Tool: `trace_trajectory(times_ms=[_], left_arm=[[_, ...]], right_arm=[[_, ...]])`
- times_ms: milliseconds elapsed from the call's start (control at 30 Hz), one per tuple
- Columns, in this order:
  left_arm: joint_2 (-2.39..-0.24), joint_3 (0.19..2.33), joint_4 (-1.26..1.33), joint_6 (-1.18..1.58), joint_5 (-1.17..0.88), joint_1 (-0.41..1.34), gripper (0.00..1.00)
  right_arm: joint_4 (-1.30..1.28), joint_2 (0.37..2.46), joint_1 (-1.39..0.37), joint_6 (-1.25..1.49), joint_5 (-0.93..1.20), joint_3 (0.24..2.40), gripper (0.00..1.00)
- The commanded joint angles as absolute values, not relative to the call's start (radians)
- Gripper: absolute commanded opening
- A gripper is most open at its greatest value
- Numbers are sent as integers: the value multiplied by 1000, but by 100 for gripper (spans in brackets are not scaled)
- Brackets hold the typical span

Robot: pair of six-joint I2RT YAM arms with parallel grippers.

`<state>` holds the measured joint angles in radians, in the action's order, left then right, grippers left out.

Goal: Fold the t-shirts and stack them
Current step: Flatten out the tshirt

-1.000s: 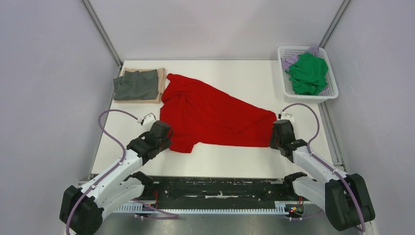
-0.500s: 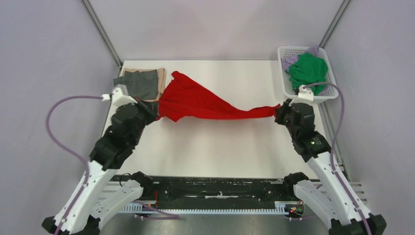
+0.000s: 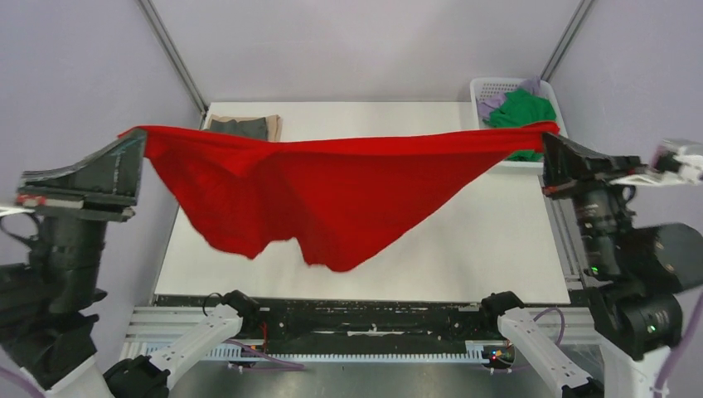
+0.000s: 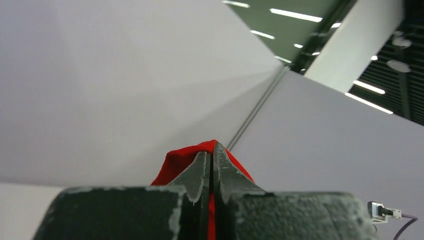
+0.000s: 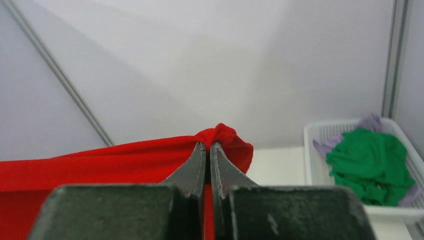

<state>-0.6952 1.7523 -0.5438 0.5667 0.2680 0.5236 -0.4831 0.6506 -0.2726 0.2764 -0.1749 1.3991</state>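
The red shirt (image 3: 332,195) is hanging stretched in the air above the tabletop (image 3: 481,249), its upper edge running taut from side to side and its lower part sagging to a point. The left gripper (image 4: 211,150) is pinching one end, jaws pressed together on the cloth. The right gripper (image 5: 207,147) is pinching the other end likewise. A grey shirt (image 3: 236,126) is lying folded on a tan shirt (image 3: 273,127) at the far left corner. A green shirt (image 3: 518,108) and a lilac shirt (image 3: 491,103) are sitting in the basket (image 3: 481,83) at the far right.
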Motion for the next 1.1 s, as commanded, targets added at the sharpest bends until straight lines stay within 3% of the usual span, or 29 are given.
trace_trajectory(times_ms=[0,133,300,533,667,767,900,1000,1033,1067], left_arm=[[-777,1966,-557,456,153,519,2],[-848,2164,-626,433,105,517,2],[-837,2174,-624,417,102,498,2],[-878,1958,-574,372,271,490,2],[-1000,1774,-508,349,479,491,2],[-1170,1635,-428,335,602,463,2],[-1542,1622,-387,357,498,336,2],[-1826,1728,-415,334,435,311,3],[-1921,1793,-436,321,439,311,7],[-2005,1862,-461,322,449,310,18]], right_arm=[[-527,630,-270,238,-113,1567,0],[-607,653,-271,206,-80,1722,0],[-615,609,-270,213,-73,1697,0],[-578,586,-271,249,-166,1444,0],[-482,586,-270,296,-267,1153,0],[-418,648,-270,352,-396,939,0],[-230,861,-267,395,-496,688,1],[-31,1094,-258,376,-501,631,9],[38,1163,-249,364,-493,639,11],[67,1246,-239,354,-486,676,20]])
